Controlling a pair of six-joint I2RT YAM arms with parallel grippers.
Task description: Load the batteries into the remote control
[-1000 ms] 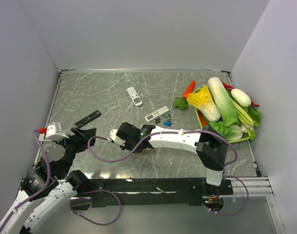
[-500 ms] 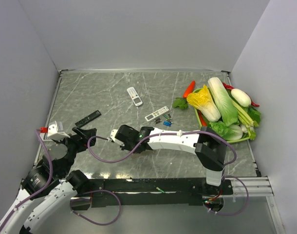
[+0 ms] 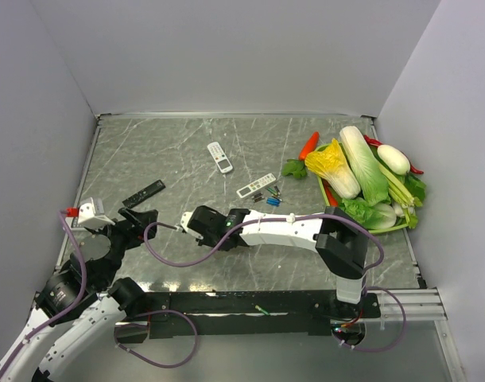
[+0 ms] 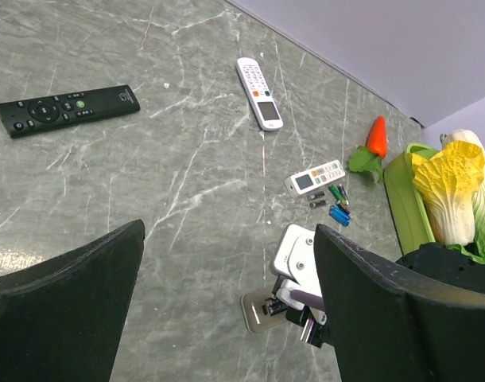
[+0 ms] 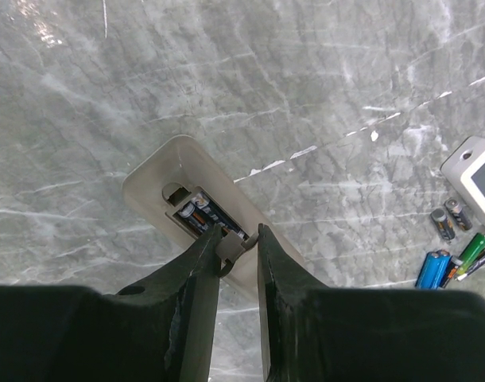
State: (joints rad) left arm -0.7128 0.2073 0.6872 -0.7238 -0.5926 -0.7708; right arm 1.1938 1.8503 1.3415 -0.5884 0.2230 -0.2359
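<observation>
Right wrist shows us the remote control (image 5: 167,187) lying back-up on the tabletop (image 5: 322,72), two batteries (image 5: 196,213) seated in its bay; spare cells (image 5: 437,269) lie loose nearby. Our right fingers (image 5: 196,278) are nearly closed, tips on the bay's rim; our left fingers (image 4: 75,294) gape wide, holding nothing.

We saw the black two-fingered tool (image 5: 238,237) reaching down over a grey-beige rectangular plastic remote control (image 5: 167,187), which lay back-up on the grey marbled surface (image 5: 306,72). Its fingertips stood narrowly apart at the near edge of the open battery bay (image 5: 179,195), where two dark cylindrical cells (image 5: 201,213) lay side by side. At the far right, blue cells (image 5: 430,269), a green cell (image 5: 472,248) and dark grey cells (image 5: 443,224) lay loose near a white remote's corner (image 5: 475,177).
</observation>
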